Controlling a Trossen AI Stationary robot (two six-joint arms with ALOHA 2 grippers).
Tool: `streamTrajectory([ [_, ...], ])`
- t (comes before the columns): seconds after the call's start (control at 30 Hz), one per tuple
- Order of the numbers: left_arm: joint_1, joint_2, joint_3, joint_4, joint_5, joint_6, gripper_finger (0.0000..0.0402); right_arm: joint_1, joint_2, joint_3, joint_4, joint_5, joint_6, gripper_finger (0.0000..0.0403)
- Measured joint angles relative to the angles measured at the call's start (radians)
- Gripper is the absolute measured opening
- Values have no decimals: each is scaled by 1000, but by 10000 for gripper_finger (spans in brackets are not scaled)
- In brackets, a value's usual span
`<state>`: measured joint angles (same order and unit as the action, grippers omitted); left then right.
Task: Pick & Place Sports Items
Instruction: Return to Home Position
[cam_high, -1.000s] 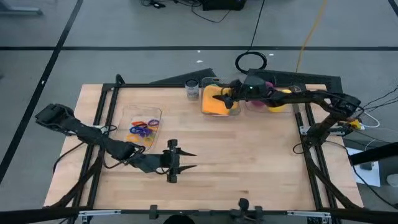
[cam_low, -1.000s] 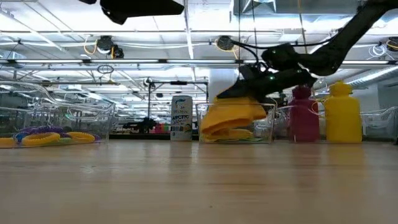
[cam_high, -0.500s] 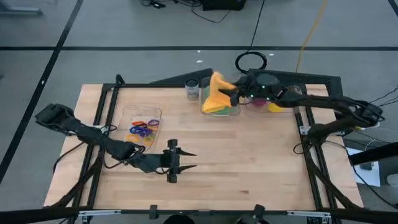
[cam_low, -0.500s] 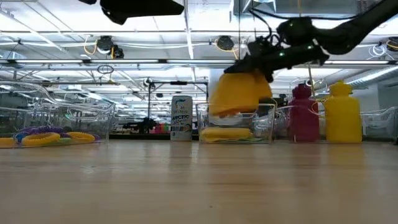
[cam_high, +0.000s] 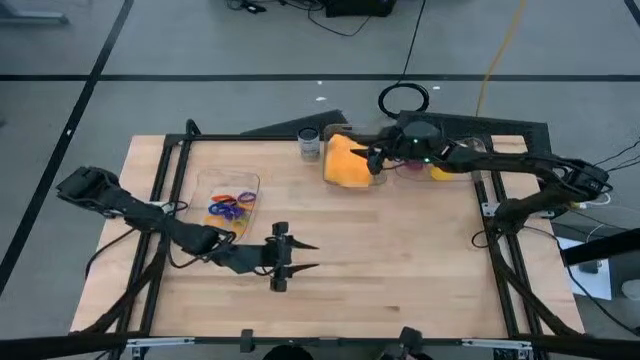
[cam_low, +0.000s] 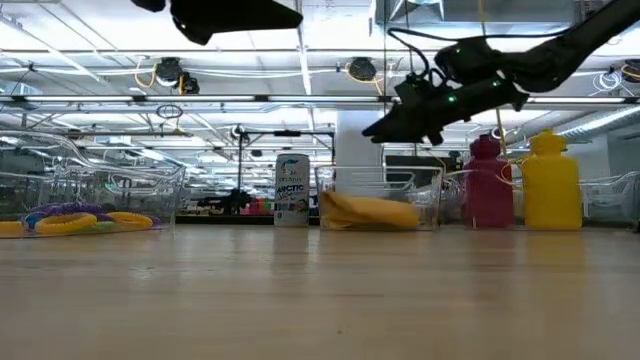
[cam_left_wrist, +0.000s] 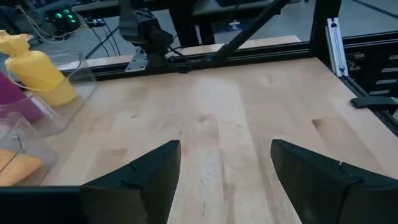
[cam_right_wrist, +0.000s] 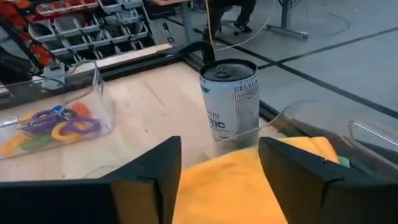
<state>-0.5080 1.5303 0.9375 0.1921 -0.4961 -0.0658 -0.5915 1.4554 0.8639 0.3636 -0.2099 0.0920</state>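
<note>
An orange-yellow soft cloth (cam_high: 347, 163) lies folded in a clear box (cam_low: 325, 195) at the table's far edge; it also shows in the low view (cam_low: 370, 212) and the right wrist view (cam_right_wrist: 230, 186). My right gripper (cam_low: 375, 130) hangs open above the cloth, clear of it, its fingers pointing toward the table's left. A purple bottle (cam_low: 486, 185) and a yellow bottle (cam_low: 551, 182) stand upright to the right of the box. Coloured elastic rings (cam_high: 230, 207) lie in a clear box at the left. My left gripper (cam_high: 300, 257) waits open and empty over the table's near middle.
A white can (cam_low: 291, 190) stands just left of the cloth box, close to my right gripper. Bare wooden table (cam_high: 400, 260) spreads between the two arms. Black frame rails (cam_high: 165, 180) run along the table's sides.
My right gripper lifted the orange-yellow cloth out of the clear box, then let it go. The cloth has fallen back and lies flat in the box. The gripper stays above it.
</note>
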Motion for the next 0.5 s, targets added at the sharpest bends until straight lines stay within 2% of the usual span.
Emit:
streamTrajectory([
  [0.27,0,0,0,0,-1,0,212,14,2,0,3,0,-15,185],
  [0.5,-13,-11,1,27,-37,42,212,69,-37,0,19,1,-162,190],
])
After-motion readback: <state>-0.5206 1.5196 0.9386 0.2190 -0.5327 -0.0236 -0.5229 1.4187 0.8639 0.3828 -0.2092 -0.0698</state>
